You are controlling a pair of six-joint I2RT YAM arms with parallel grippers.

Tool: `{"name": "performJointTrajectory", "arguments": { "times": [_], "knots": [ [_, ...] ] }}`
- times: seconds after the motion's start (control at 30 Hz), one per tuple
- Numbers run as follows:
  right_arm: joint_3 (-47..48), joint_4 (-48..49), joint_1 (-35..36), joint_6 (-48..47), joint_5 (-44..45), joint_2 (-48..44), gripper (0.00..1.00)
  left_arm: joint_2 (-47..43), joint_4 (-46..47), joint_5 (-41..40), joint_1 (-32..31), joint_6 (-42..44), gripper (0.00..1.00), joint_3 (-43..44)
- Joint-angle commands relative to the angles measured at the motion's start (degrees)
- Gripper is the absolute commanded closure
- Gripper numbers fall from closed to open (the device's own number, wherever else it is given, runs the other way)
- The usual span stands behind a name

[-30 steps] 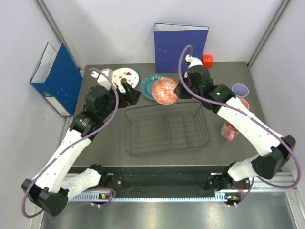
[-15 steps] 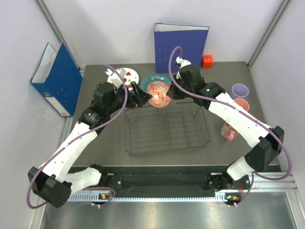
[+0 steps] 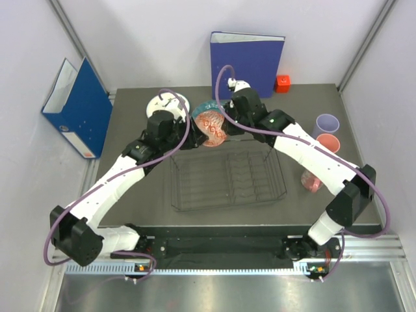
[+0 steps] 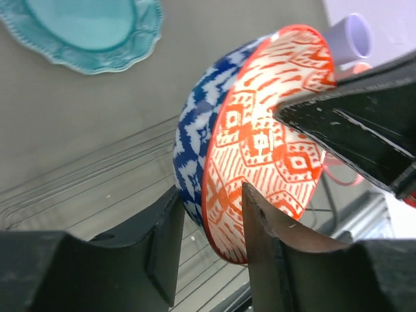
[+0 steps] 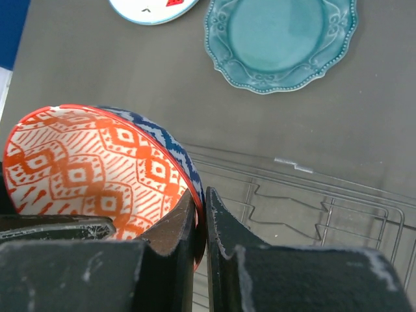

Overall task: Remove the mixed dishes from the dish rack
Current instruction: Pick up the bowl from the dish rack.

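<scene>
The red-and-blue patterned bowl (image 3: 213, 127) (image 4: 260, 130) (image 5: 84, 175) hangs tilted on edge over the back rim of the empty dark wire dish rack (image 3: 175, 185) (image 5: 325, 208). My right gripper (image 3: 225, 125) (image 5: 200, 195) is shut on the bowl's rim, one finger inside and one outside. My left gripper (image 3: 197, 138) (image 4: 209, 192) comes from the left and straddles the opposite rim. Its jaws are still apart, one by the blue outside and one over the orange inside. Behind the bowl lie the teal plate (image 5: 279, 32) (image 4: 84, 26) and the white plate (image 3: 170, 101).
A lavender cup (image 3: 327, 122) and a pink cup (image 3: 328, 142) stand at the right, with another pink cup (image 3: 312, 179) lying nearer. A small red cube (image 3: 283, 82) sits at the back right. Blue binders stand at the back (image 3: 247, 62) and left (image 3: 78, 107).
The right gripper carried the bowl leftward. The left arm swung right to meet it, and its jaws narrowed around the bowl's rim.
</scene>
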Motion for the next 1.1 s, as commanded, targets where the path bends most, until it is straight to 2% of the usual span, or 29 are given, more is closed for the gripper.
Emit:
{"name": "performJointTrajectory", "arguments": {
  "times": [0.0, 0.17, 0.3, 0.33, 0.53, 0.83, 1.07],
  "knots": [
    [4.4, 2.4, 2.1, -0.5, 2.0, -0.1, 1.0, 0.8, -1.6, -6.6, -1.8, 2.6, 0.61, 4.1],
    [4.7, 1.3, 3.5, -1.0, 6.0, 0.0, 1.0, 2.2, -5.1, -14.5, -3.4, 4.3, 0.69, 6.2],
    [4.7, 1.4, 4.1, -1.1, 6.8, 0.0, 1.0, 3.4, -6.7, -19.2, -4.7, 4.7, 0.89, 8.4],
    [4.7, 1.4, 4.2, -1.1, 6.8, 0.2, 1.0, 3.7, -6.9, -20.4, -4.8, 4.6, 1.0, 8.6],
    [4.4, 2.0, 4.7, -1.3, 6.3, 0.4, 1.0, 5.5, -6.6, -21.9, -5.0, 4.9, 1.0, 10.6],
    [3.4, 4.1, 4.8, -1.6, 5.1, -0.7, 1.0, 11.2, -6.7, -17.2, -4.9, 3.9, 1.0, 16.6],
    [2.5, 4.1, 4.7, -1.8, 5.2, -1.3, 1.0, 12.2, -6.1, -22.0, -5.0, 1.9, 1.0, 15.9]
  ]
}}
